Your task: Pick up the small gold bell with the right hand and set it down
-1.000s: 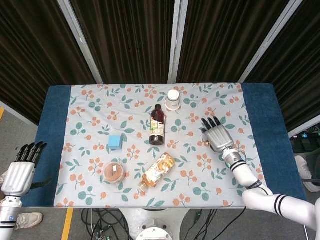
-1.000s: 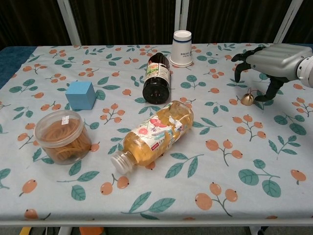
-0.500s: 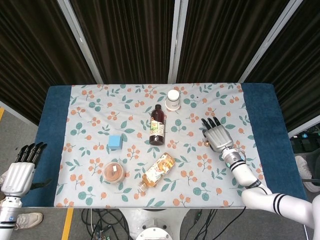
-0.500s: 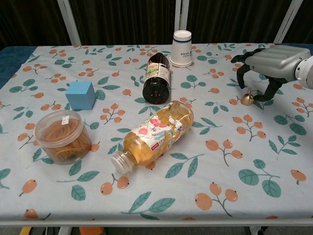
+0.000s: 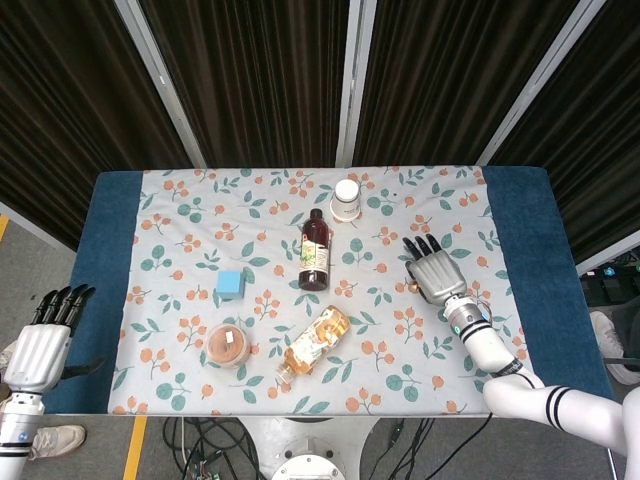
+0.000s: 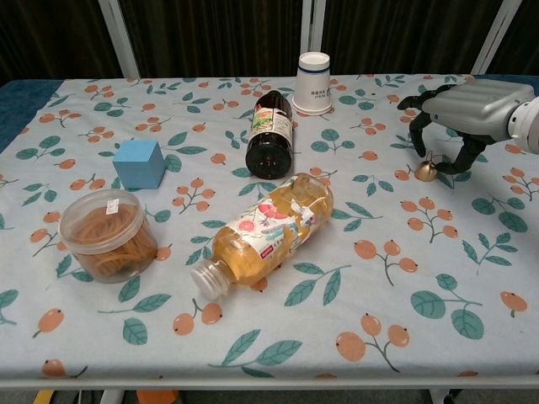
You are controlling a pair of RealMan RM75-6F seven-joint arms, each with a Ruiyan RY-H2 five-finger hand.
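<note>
The right hand [image 6: 459, 114] arches over the gold bell [image 6: 426, 171] at the far right of the table [image 6: 278, 337], fingers curled down around it, ready to pinch; whether they touch it is unclear. The left hand [image 5: 40, 345] hangs empty, fingers apart, beside the table.

Your two hands: silver shells, black fingers.
Your right hand [image 5: 433, 271] joins a white forearm ringed with black bands; your left hand [image 5: 42, 340] has the same silver back.
</note>
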